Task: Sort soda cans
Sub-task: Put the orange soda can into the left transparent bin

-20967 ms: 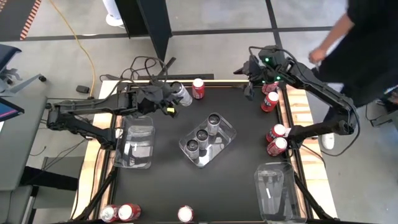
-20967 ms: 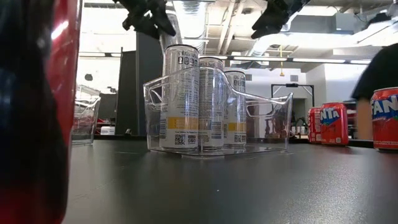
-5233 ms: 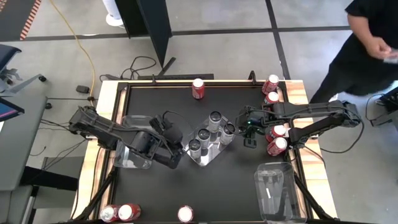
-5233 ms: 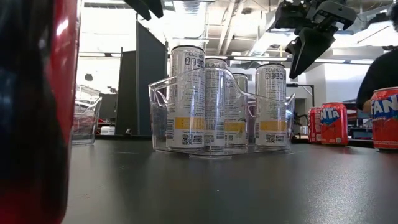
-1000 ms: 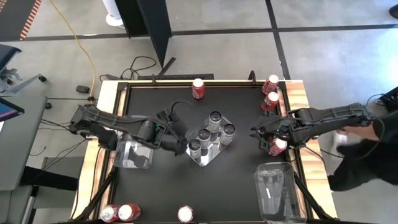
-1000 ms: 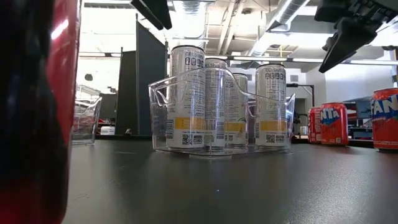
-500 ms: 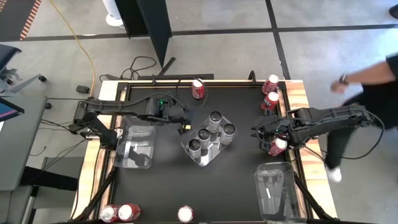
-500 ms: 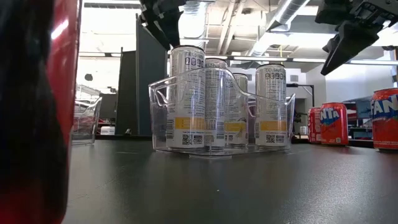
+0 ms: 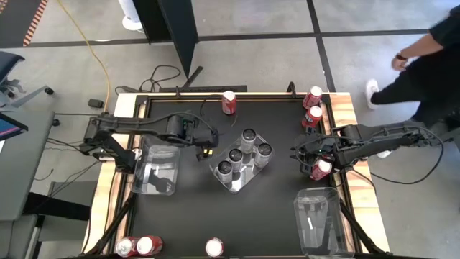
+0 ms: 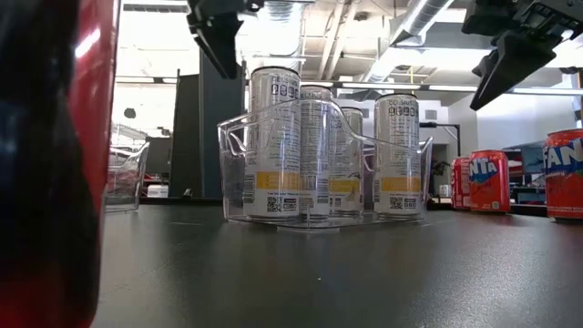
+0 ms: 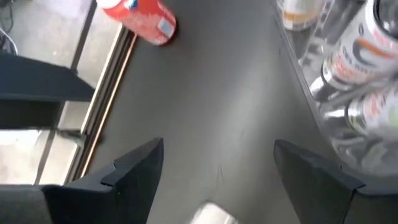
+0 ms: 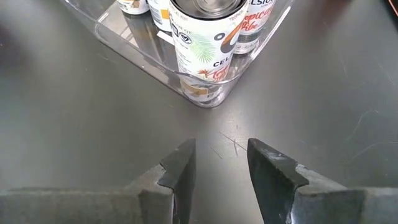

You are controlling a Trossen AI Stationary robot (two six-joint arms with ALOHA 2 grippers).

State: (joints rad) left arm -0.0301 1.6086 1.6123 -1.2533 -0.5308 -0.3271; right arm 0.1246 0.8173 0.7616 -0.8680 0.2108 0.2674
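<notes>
We are seeing three red cans [image 9: 144, 246] waiting at desk [image 9: 180, 223] near edge, unsorted, clear empty tray [image 9: 316, 219] beside them. Mid-desk, centre tray [image 9: 241, 160] is holding four silver cans [image 9: 234, 155], that sort looking complete. Left tool [image 9: 204, 147] hovering wide, empty, just beside it; right tool [image 9: 300, 154] hanging narrow, empty, near red pair [image 9: 319, 164]. Farther back, three red cans [image 9: 228, 102] standing loose. We are judging reds all left to do.

Bright overhead light, blurred foreground
</notes>
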